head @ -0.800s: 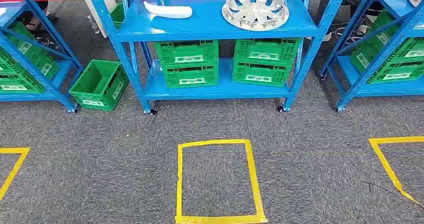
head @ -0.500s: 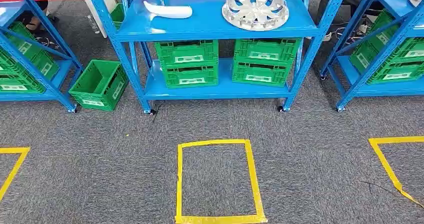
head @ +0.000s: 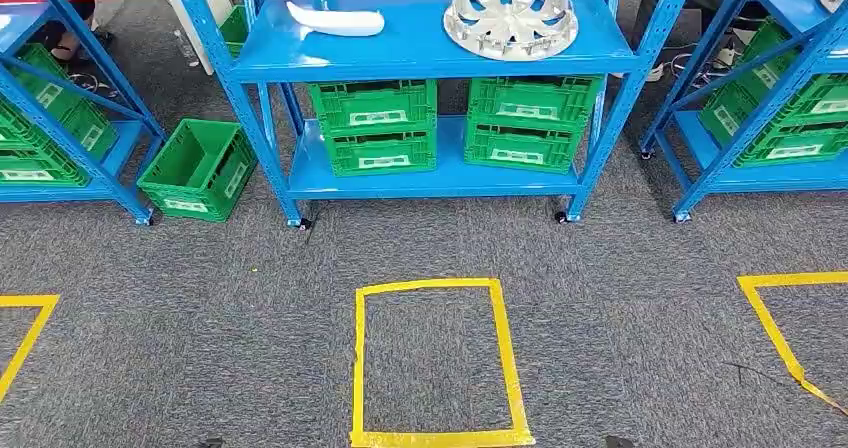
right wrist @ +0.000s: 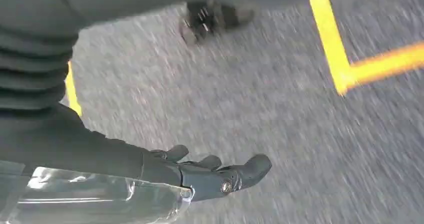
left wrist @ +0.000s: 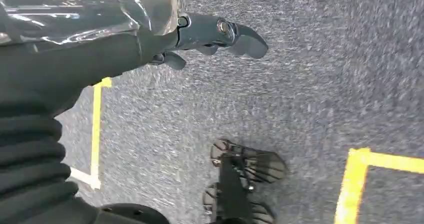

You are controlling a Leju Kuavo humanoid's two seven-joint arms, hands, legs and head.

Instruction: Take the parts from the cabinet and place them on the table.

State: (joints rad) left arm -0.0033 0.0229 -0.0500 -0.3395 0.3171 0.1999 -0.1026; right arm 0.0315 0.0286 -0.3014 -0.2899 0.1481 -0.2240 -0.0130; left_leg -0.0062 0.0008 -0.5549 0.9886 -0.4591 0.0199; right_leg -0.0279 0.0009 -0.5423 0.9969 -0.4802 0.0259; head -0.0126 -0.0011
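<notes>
Both our hands hang low over the carpet, well apart from the parts. The left hand (left wrist: 210,36) and the right hand (right wrist: 215,174) hold nothing, fingers loosely spread. The wheel cover (head: 511,18) lies flat on the top shelf (head: 420,53), ahead and to the right; the white part (head: 335,18) lies left, long axis across the shelf. We judge the right hand nearer the cover.

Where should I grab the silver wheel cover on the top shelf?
Judging from the head view, take the silver wheel cover by its near rim, from the shelf's open front. It lies flat on the top shelf and its raised rim offers an edge to hold.
</notes>
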